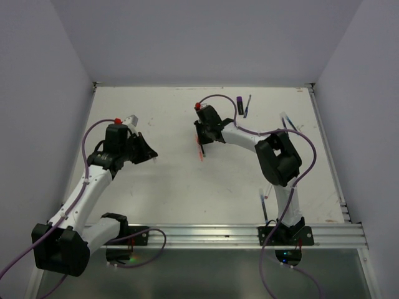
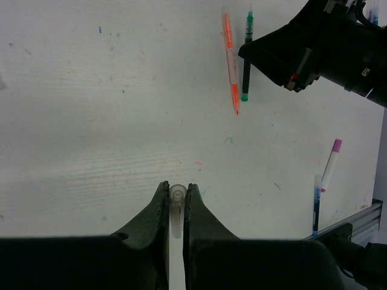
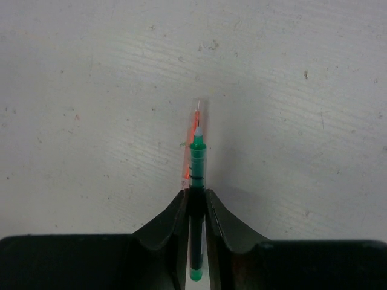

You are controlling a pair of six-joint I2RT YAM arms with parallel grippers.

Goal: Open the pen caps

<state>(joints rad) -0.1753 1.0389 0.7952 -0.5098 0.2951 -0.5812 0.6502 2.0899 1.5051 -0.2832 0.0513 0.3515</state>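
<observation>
My left gripper [image 2: 176, 187] is shut on a clear pen cap [image 2: 177, 196], which stands upright between the fingertips, above the table at the left [image 1: 148, 154]. My right gripper [image 3: 196, 193] sits low over the table's middle [image 1: 201, 138]. Its jaws close round a green pen [image 3: 198, 160] whose bare writing tip points away from the wrist. An orange pen [image 3: 187, 158] lies on the table right beside the green one, to its left. In the left wrist view both show together, the orange pen [image 2: 230, 60] and the green pen [image 2: 247, 66].
A purple marker [image 1: 240, 104] and a blue pen [image 1: 247, 106] lie at the back. Another pen [image 1: 285, 121] lies by the right arm's elbow. A pink-capped pen [image 2: 332, 160] and a blue pen [image 2: 316, 202] rest near the aluminium rail [image 1: 218, 233].
</observation>
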